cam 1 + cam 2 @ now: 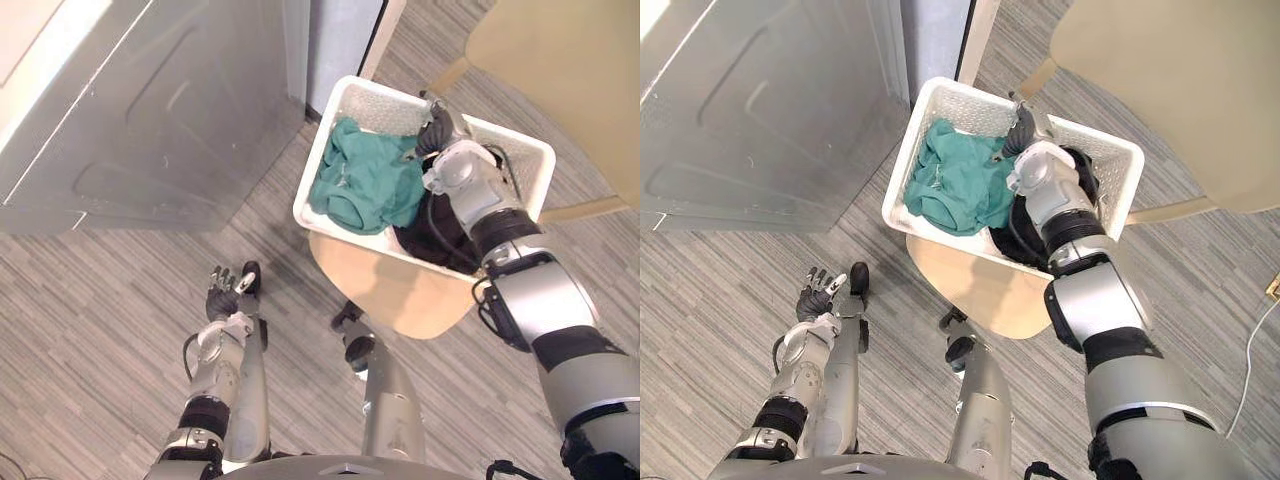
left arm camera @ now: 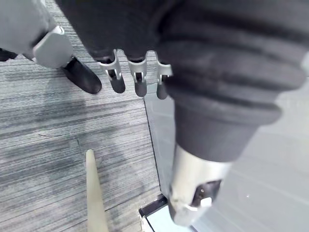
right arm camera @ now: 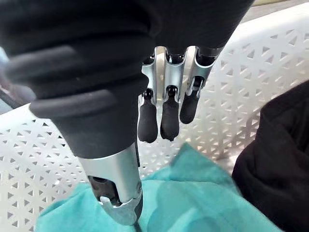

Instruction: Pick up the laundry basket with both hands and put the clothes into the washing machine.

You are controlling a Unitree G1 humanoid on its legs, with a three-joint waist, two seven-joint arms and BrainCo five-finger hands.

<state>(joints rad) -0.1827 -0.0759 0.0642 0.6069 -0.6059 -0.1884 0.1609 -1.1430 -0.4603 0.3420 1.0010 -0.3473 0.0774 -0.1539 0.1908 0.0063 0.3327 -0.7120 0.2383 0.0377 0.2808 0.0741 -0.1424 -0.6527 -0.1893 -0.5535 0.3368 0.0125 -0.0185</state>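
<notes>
Early going here: the white laundry basket (image 1: 525, 165) is sitting on a pale wooden stool (image 1: 400, 290), right of centre and well apart from the grey washing machine (image 1: 150, 110), which is standing at the far left. Both garments are lying inside the basket, a green garment (image 1: 365, 180) bunched on its left side and a black garment (image 3: 277, 154) heaped on its right. So nothing is loaded yet, and the basket is not being lifted either. The right hand (image 1: 437, 130) is reaching in over the near right rim. In the right wrist view its fingers (image 3: 166, 116) are hanging relaxed, just above the green cloth and close to the perforated wall, gripping nothing. The left hand (image 1: 225, 290) is hanging low on the near left, over the grey striped floor (image 1: 100, 330) and far from the basket. Its fingers (image 2: 137, 82) are spread loosely and holding nothing. By my reading, almost the whole job is waiting. The left hand is needing to come across to the basket's left rim, and the right is needing to settle on a rim instead of hovering over the laundry. After that come the lift, the carry to the machine and the emptying. The machine is showing only grey panels, so I cannot tell whether its door is open.
</notes>
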